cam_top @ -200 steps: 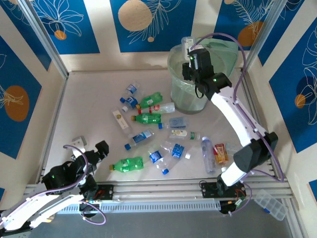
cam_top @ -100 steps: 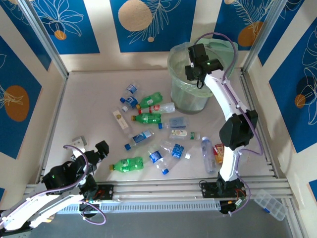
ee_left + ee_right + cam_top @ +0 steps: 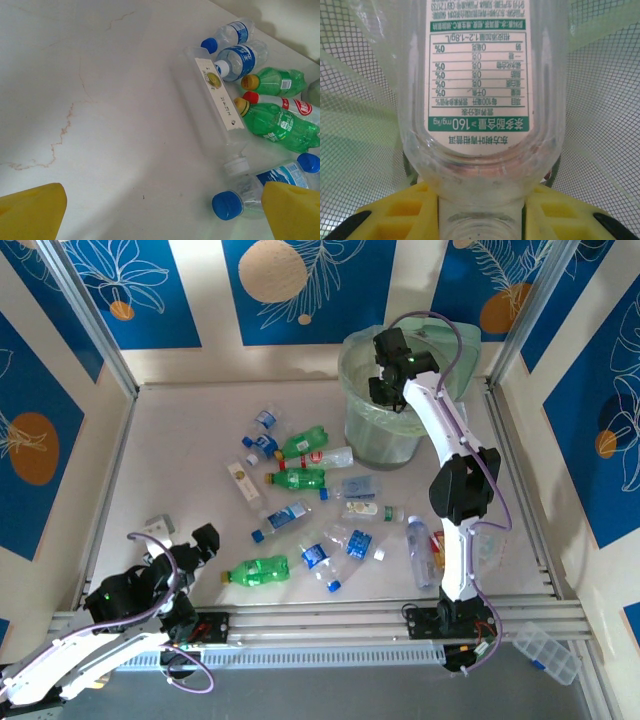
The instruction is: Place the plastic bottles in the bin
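Over bin (image 3: pixel 360 430), right arm (image 3: pixel 450 440) is extended, right gripper (image 3: pixel 481 210) clamped on clear bottle (image 3: pixel 480 75); bin wall is seen apart on both sides.

green bottles (image 3: pixel 260 570): 3 | other bottles (image 3: pixel 283 518): about 12 | bin (image 3: pixel 365 435): 1 | compartment box (image 3: pixel 545 650): 1

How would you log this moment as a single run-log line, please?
right gripper: shut on clear bottle, over bin | left gripper: open, empty | other bottles: lying on table
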